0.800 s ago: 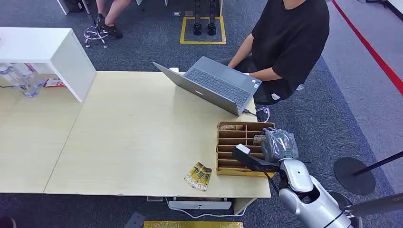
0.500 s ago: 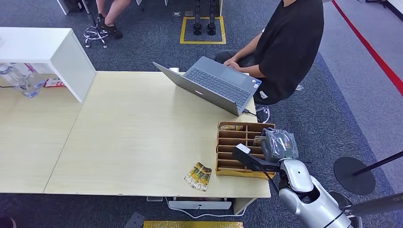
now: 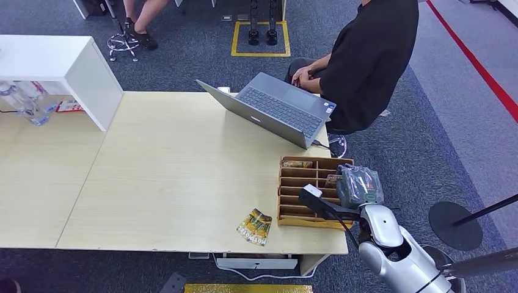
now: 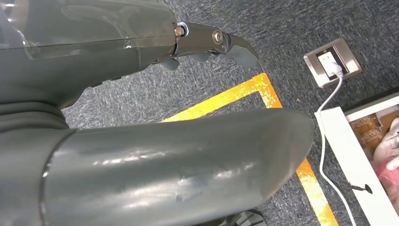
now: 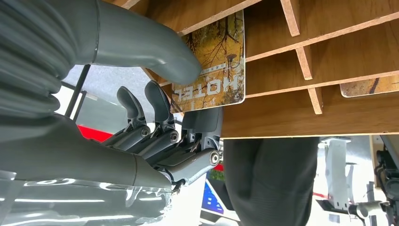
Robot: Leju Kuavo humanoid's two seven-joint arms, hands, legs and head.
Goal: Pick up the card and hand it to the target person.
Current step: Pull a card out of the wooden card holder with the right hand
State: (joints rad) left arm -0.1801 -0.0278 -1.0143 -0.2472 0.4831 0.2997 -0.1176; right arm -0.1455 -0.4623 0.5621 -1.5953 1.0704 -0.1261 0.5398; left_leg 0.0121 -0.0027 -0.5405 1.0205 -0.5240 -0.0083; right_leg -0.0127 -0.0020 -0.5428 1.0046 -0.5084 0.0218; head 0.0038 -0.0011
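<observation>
The card (image 5: 221, 61), printed with autumn trees and the word HOTEL, stands in a slot of the wooden divider box (image 3: 308, 210) at the table's right front corner. My right hand (image 3: 359, 186) is at the box's right side. In the right wrist view the right hand (image 5: 155, 117) pinches the card, thumb on its printed face and fingers behind it. The card (image 3: 333, 179) shows just left of that hand. The person (image 3: 372, 55) in a black shirt sits beyond the laptop (image 3: 275, 110), hands in lap. My left hand (image 4: 84, 70) hangs over the carpet, fingers extended and holding nothing.
Loose yellow cards (image 3: 255, 226) lie on the table left of the box, and another card (image 3: 296, 163) sits in its far slot. A white shelf unit (image 3: 73, 67) and bottles (image 3: 27, 101) stand at the far left. A black round base (image 3: 455, 226) is on the floor right.
The person has leaned back and turned, with hands in the lap. My right hand and the card have not moved.
</observation>
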